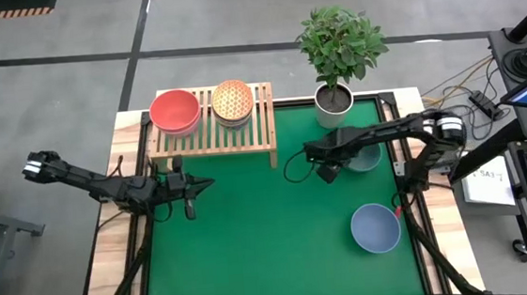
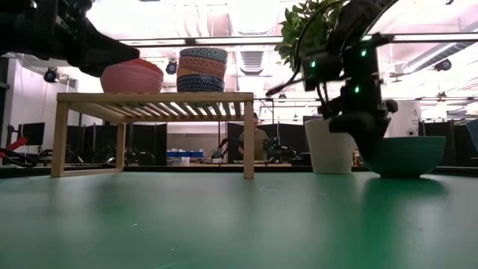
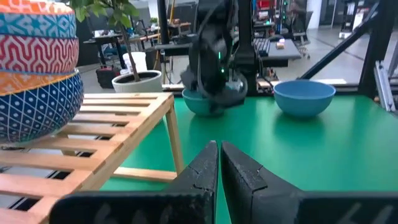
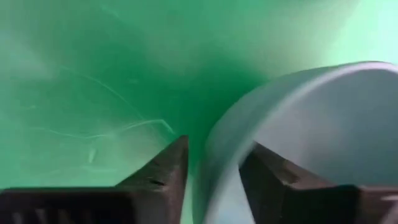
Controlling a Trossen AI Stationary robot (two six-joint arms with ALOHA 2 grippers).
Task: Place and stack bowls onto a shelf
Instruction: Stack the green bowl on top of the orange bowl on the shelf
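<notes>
Two bowls remained off the shelf (image 1: 211,133): a dark teal bowl (image 2: 407,155) beside the white plant pot (image 1: 334,104), and a larger slate-blue bowl (image 1: 375,227) standing well apart toward the tabletop's (image 1: 252,243) near right corner. The teal bowl sat directly under the right pincer (image 4: 214,171), whose fingers stood parted and straddled its rim, one finger (image 4: 163,168) outside the wall and one inside the hollow, not visibly clamped. Being round, the bowl offered no long axis; the thin, smooth rim was the only hold. The shelf lay away to the left across the green mat, so the carry looked to belong to the right arm. Its pale wooden slats already bore a stack with a glossy red bowl (image 1: 175,109) uppermost and a stack of patterned bowls (image 1: 233,101) beside it, leaving the right end bare. The left pincer (image 3: 219,163), fingers pressed together and empty, hovered before the shelf's front edge.
</notes>
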